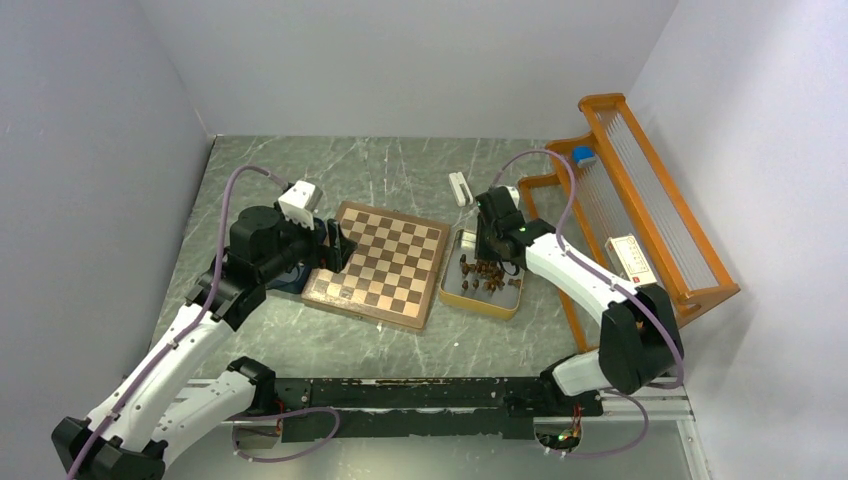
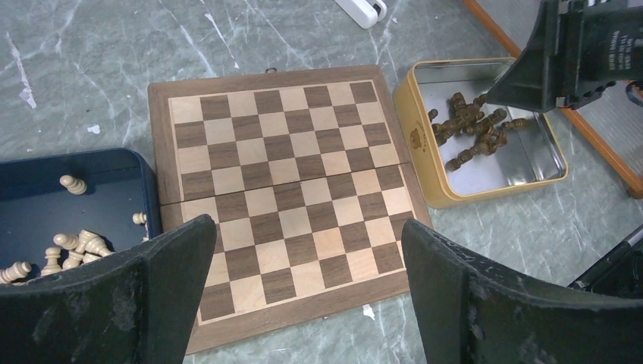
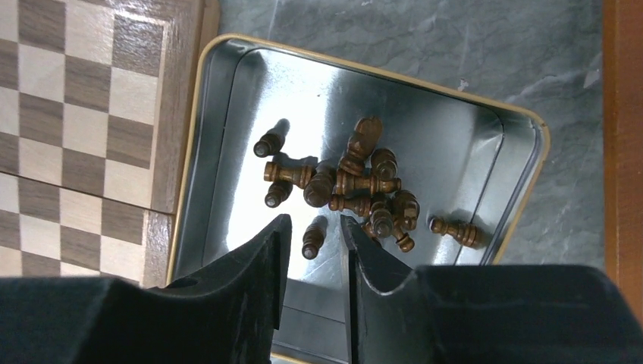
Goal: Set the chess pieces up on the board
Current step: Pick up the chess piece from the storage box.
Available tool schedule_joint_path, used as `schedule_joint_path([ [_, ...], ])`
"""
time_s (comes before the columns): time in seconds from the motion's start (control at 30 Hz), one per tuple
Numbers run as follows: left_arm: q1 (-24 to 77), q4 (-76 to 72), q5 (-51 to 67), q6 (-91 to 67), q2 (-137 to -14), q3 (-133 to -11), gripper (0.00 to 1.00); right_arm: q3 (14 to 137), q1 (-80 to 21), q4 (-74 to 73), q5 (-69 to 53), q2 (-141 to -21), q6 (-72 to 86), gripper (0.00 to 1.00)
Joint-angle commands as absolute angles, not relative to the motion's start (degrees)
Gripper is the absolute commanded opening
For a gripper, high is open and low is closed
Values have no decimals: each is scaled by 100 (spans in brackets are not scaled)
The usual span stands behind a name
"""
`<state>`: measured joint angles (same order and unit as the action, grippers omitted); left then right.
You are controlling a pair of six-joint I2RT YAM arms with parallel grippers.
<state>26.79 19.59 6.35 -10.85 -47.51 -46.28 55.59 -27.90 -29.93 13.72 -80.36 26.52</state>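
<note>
The board (image 1: 380, 265) lies mid-table with no pieces on its squares; it also shows in the left wrist view (image 2: 280, 182). The dark brown chess pieces (image 1: 485, 272) lie mostly toppled in a heap in a yellow-rimmed metal tin (image 1: 480, 308); they also show in the right wrist view (image 3: 364, 189). My right gripper (image 3: 315, 221) hangs low over the tin (image 3: 364, 70), its jaws narrowly open to either side of one upright dark pawn (image 3: 312, 239), not visibly touching it. My left gripper (image 2: 307, 296) is wide open and empty above the board's left edge.
A dark blue box (image 2: 45, 189) with several light chess pieces (image 2: 68, 250) sits against the board's left side. An orange rack (image 1: 650, 210) stands at the right. A small white object (image 1: 459, 187) lies behind the tin.
</note>
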Motion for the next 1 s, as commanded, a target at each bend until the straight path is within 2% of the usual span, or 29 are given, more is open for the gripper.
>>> schedule_joint_path([
  [0.0, 2678, 1848, 539, -998, -4618, -4588, 96, 5599, -2751, -2827, 1235, -8167, 2365, 35],
  [0.97, 2700, 1846, 545, -987, -4621, -4588, 96, 5198, -2299, -3041, 1261, -8390, 2683, 33],
])
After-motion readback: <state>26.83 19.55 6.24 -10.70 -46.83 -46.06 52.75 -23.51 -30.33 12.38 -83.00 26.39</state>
